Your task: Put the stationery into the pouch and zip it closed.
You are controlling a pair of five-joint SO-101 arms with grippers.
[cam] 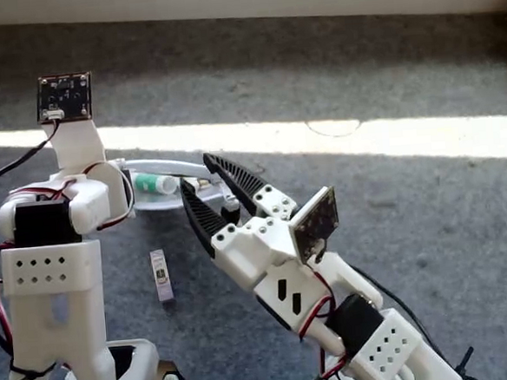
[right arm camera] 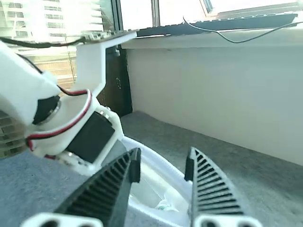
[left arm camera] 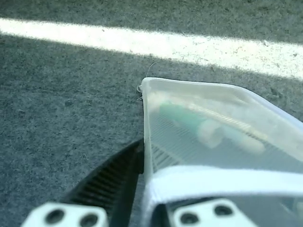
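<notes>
My left claw (left arm camera: 144,161) is pinching the edge of the translucent pouch (left arm camera: 203,151), left of centre in the high view, with a thick green-and-white tube (left arm camera: 182,118) inside. My right claw (cam: 195,175) is hanging part open at the pouch's right end. A small rectangular piece of stationery (cam: 161,275) is lying on the grey carpet (cam: 385,85), just below the pouch.

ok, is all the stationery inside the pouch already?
No: a small stick-shaped item lies on the grey surface, apart from the pouch.
</notes>
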